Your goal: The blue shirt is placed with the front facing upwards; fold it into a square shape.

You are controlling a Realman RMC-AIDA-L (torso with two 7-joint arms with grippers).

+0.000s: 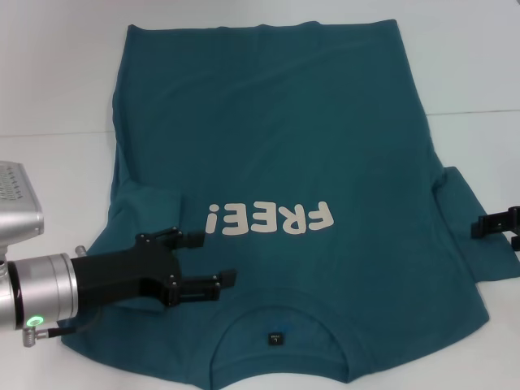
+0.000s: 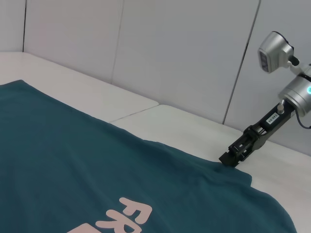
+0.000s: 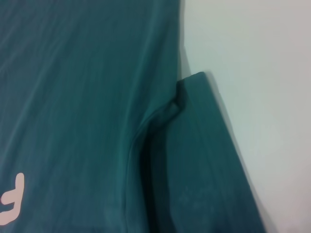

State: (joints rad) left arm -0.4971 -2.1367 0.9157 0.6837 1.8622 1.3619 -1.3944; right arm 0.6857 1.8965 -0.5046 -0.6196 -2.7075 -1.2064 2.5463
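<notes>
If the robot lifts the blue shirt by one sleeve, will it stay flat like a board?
Probably not. The shirt lies limp on the table, with soft creases by its sleeve, so it would likely droop and bunch. It looks thin, so probably light. The left gripper, fingers open, is over it.

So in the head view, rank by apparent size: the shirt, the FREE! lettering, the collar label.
1. Large teal-blue cotton T-shirt
2. White block "FREE!" lettering
3. Small dark collar label
</notes>
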